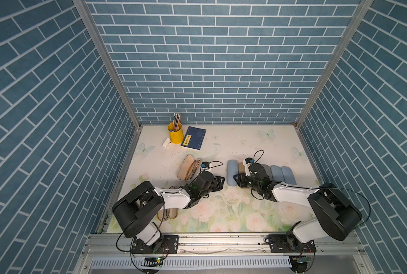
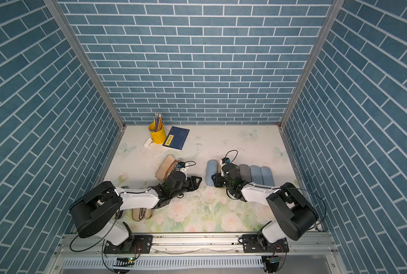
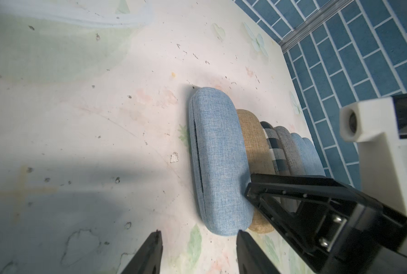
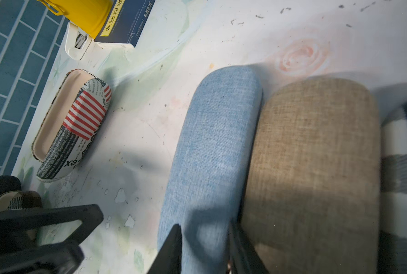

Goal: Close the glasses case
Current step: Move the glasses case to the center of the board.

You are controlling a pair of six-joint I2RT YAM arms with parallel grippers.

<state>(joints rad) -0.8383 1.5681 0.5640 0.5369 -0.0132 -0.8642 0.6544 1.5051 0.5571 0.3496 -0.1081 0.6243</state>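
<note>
Floral mat (image 1: 221, 142); blue case (image 4: 212, 147) between fingers (image 4: 171, 249) of right hand (image 4: 204, 224)

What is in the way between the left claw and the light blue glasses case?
Nothing visible. Only bare floral mat lies between the open left gripper and the light blue case. The right gripper sits over that case's end nearest the robot.

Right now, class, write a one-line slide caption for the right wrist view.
The right gripper, jaws astride one end of a light blue glasses case beside a tan case.
</note>
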